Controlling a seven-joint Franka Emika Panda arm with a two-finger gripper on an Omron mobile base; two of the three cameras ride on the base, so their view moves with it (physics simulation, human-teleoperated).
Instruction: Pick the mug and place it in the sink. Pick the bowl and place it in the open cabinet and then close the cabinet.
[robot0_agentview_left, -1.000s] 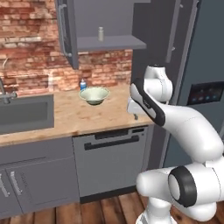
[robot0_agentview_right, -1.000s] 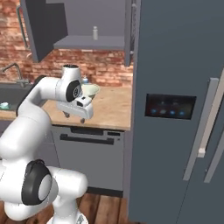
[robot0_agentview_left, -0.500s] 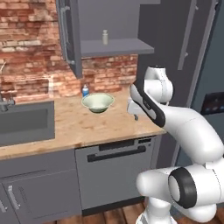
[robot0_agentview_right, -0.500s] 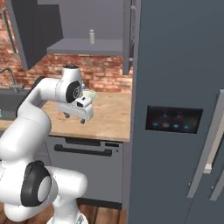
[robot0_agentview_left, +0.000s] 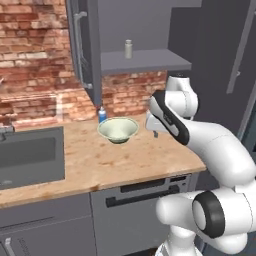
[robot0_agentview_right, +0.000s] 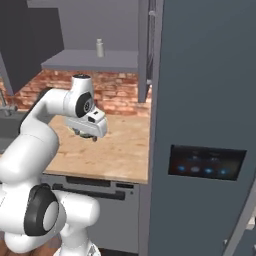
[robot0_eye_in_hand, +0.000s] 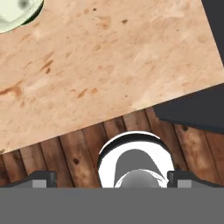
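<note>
The whole scene has slid across both base views over the last second, which reads as the base driving and not as any thing shifting: the bowl (robot0_agentview_left: 118, 130) now sits nearer the middle of the left base view, and the sink (robot0_agentview_left: 31, 156) has moved lower in that view. That suggests the robot is lining up on the bowl for the second pick; the mug's place cannot be told from these views. The bowl rests upright on the wooden bench (robot0_agentview_left: 130, 160), just in front of a small blue bottle (robot0_agentview_left: 102, 114) that stands against the brick wall (robot0_agentview_left: 35, 60). The end effector (robot0_agentview_left: 155, 131) hangs above the bench to the right of the bowl, near but apart from it, its fingers spread wide and holding nothing. In the hand view the bowl peeks in at the top left corner. Above the bowl the cabinet (robot0_agentview_left: 84, 50) stands open, a small pale canister (robot0_agentview_left: 128, 49) on its grey shelf (robot0_agentview_left: 145, 62). Right of the bowl rises a tall dark refrigerator (robot0_agentview_right: 205, 125).
</note>
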